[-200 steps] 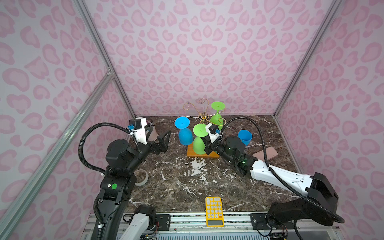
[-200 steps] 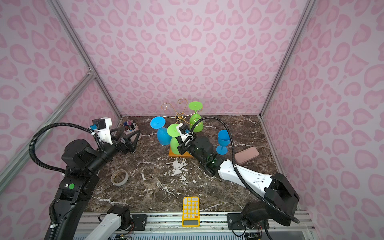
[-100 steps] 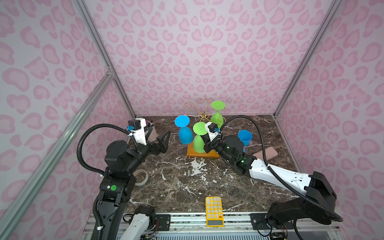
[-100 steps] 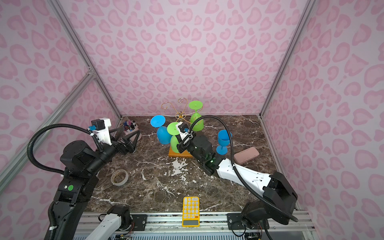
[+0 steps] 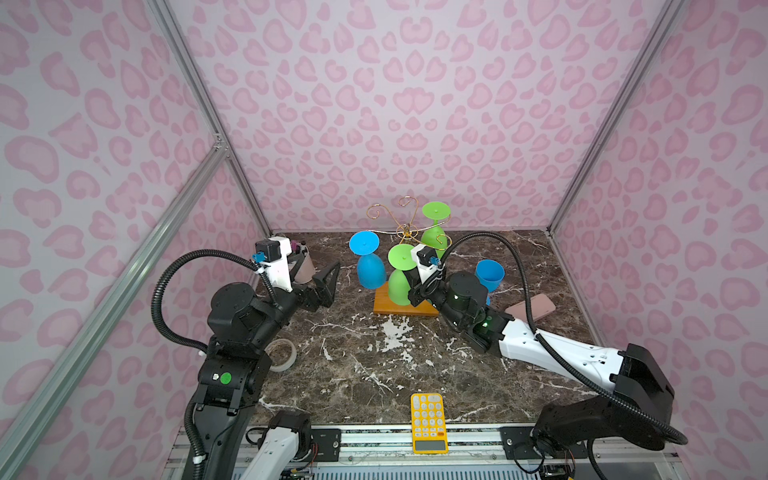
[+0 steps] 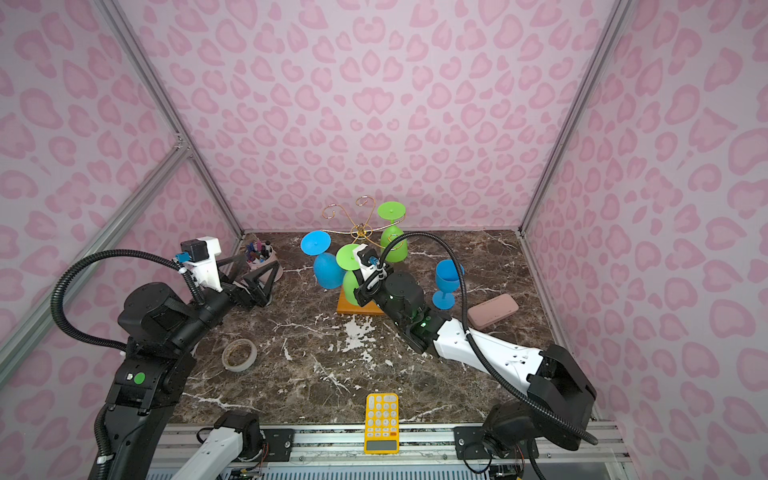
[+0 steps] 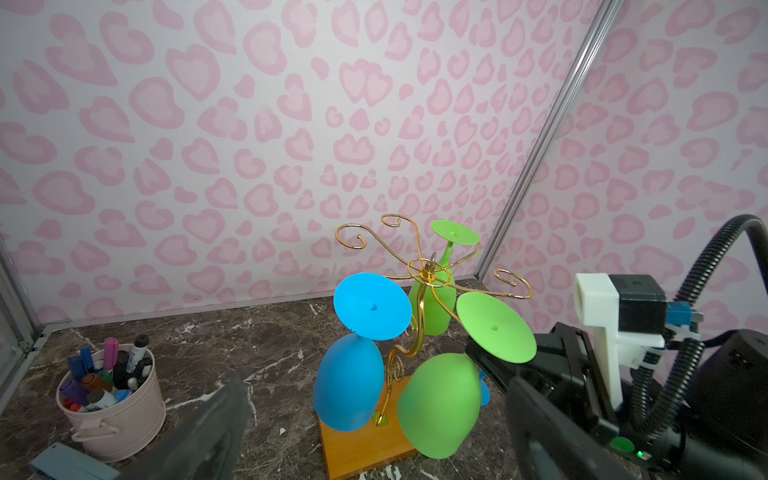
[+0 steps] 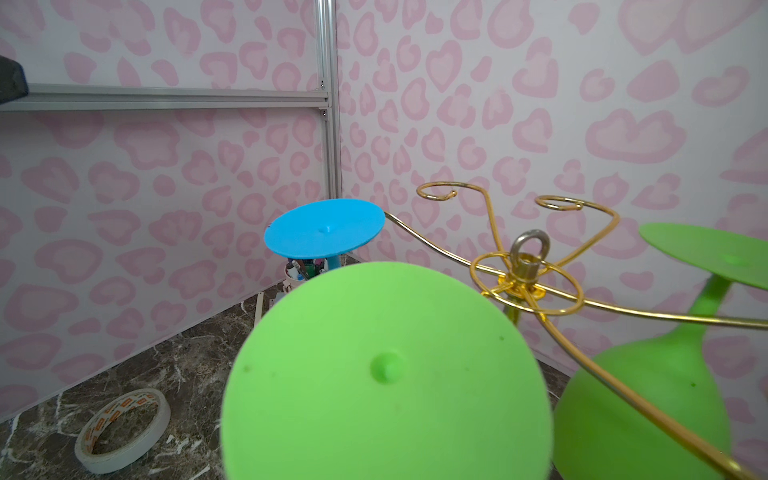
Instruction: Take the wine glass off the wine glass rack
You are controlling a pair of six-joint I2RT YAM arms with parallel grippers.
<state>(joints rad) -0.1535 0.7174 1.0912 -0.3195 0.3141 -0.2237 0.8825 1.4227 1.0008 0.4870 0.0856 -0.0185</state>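
Grip was the thing to trust least here. Your right claw (image 7: 478,360) was shut tight, tucked under the foot of the near green glass (image 7: 440,405) where its stem runs. The foot hid the stem, so I judged rather than saw that you had hold of it. That glass hung bowl-down and somewhat tilted from a wire arm of the rack (image 7: 430,272). It sat low and right of centre in the left wrist view and mid-frame in both top views, with its bowl over the wooden base (image 7: 365,449). Your left claw (image 5: 328,280) was spread wide and empty, left of the rack and apart from it.

The step, as I read it, was drawing the stem out along the wire to the arm's open end. To do that well you needed to raise the foot only just off the wire, keep it level, and pull along the arm's line. A sideways tug on such thin wire would likely have dragged or tipped the rack. The hung blue glass (image 7: 349,386) was just beside the green bowl, so the swing had to go away from it. The upright blue glass (image 6: 448,276) on the bench (image 5: 374,365) stood near your right arm, and the way out needed to miss it. The idle left claw could have steadied the base.
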